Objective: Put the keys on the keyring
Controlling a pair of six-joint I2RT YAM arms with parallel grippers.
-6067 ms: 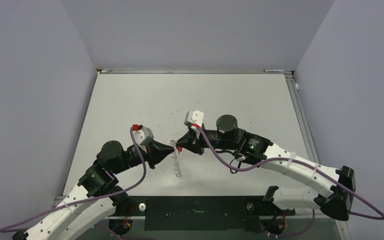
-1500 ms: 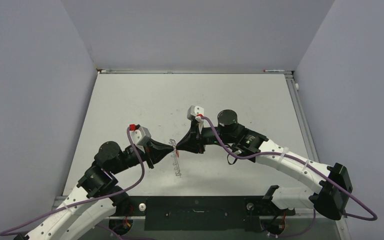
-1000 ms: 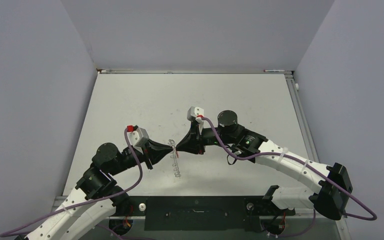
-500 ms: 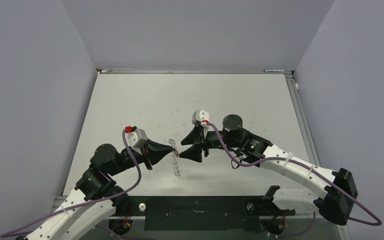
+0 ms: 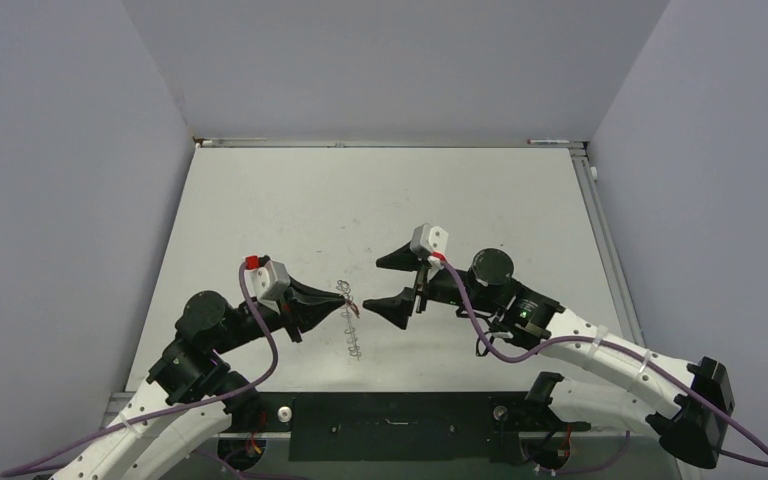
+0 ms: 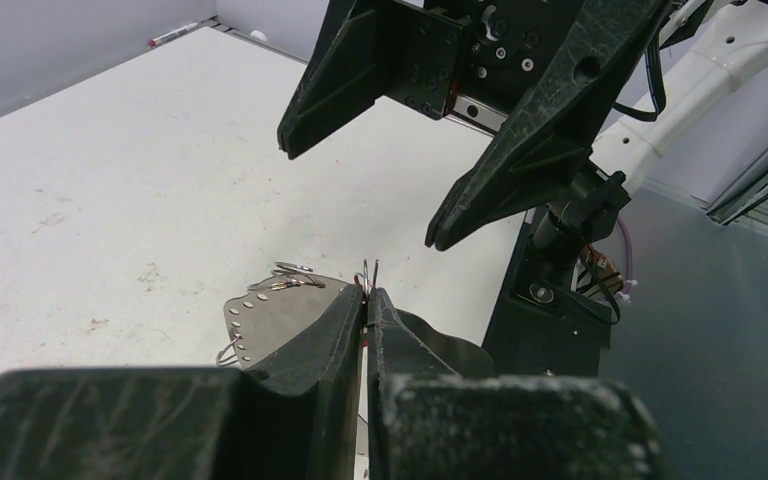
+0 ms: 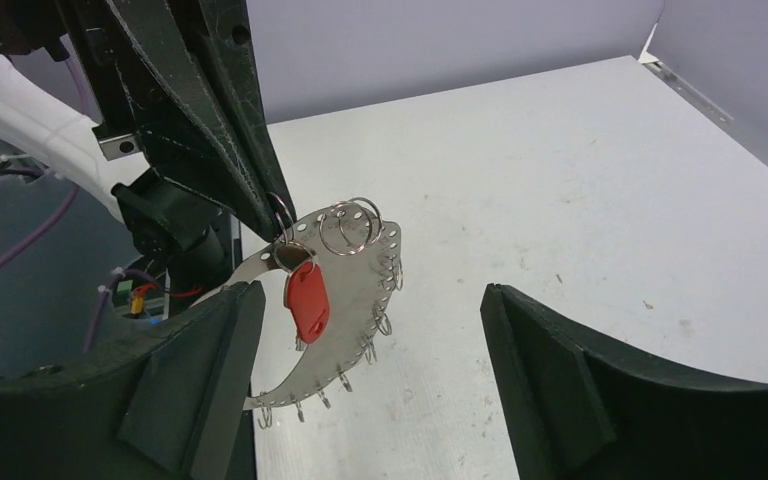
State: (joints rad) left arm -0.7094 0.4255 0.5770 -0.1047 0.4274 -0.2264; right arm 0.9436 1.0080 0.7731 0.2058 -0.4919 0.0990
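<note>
Big white table (image 5: 260, 200) with both arms reaching in from the near edge, tips close together just short of the middle. The right gripper (image 5: 372, 281) is the widest thing out there: its two black fingers are spread far apart with nothing between them, facing the left arm's tip across a small gap. The left gripper (image 5: 343, 300) is the opposite, its fingers pressed tight together into a narrow point, and from the left wrist view you can see thin wire ends poking up from between the tips. It is clamped on the top edge of the keyring (image 7: 365, 275), a flat silvery crescent pierced with holes and fringed with little wire loops (image 7: 350, 225) all round its rim. The crescent hangs down from that pinch, tilted, and I can't tell whether its bottom end touches the table. Smallest of all, the key (image 7: 307, 295): its red plastic head dangles from a loop right under the left fingertips, lying against the face of the crescent, close beside the right gripper's left-hand finger as its own camera sees it
</note>
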